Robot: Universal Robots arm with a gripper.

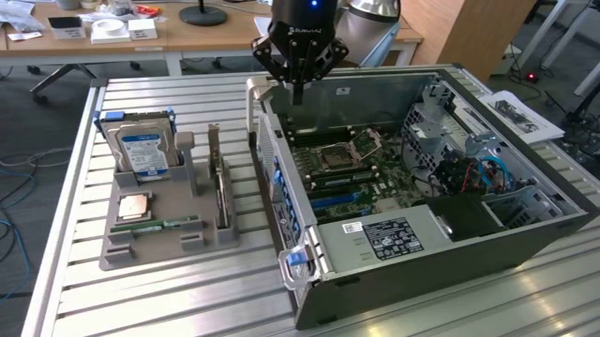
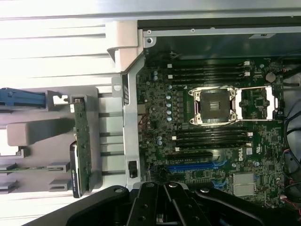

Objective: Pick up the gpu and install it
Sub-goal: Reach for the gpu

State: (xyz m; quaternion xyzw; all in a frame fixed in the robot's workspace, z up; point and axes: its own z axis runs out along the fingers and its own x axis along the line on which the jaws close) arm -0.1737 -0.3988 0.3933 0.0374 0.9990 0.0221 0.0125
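Nearest the camera, a slatted aluminium table [image 1: 140, 302] is seen. At the exterior view's left a grey moulded plastic holder [image 1: 159, 247] is laid flat on the slats. A thick silver hard drive with a blue label [image 1: 140, 151] is stood upright in its far end, a small square tan chip [image 1: 134, 205] is laid nearer the camera, and a narrow green memory stick [image 1: 154, 226] is laid just in front of that. The gpu [image 1: 220, 188], a thin flat rectangular circuit card, is stood on its long edge in a slot along the holder's side toward the case; it is touched by nothing but the holder. Just beside the holder, a dark grey metal computer case [image 1: 422, 274] is laid on its side with the panel off, so that a green motherboard [image 1: 349, 168] is exposed, with a square silver processor socket [image 2: 212, 106] and a long blue expansion slot [image 2: 193, 165] set into it. The black two-fingered gripper [image 1: 298, 97] is hung over the case's open inside, near the wall toward the holder; its fingers are pressed together and nothing is gripped. It is held well apart from the gpu. Toward the exterior view's right, blue cables [image 1: 492, 172] are looped inside the case, and a paper sheet [image 1: 520, 116] is laid on the table beyond it.
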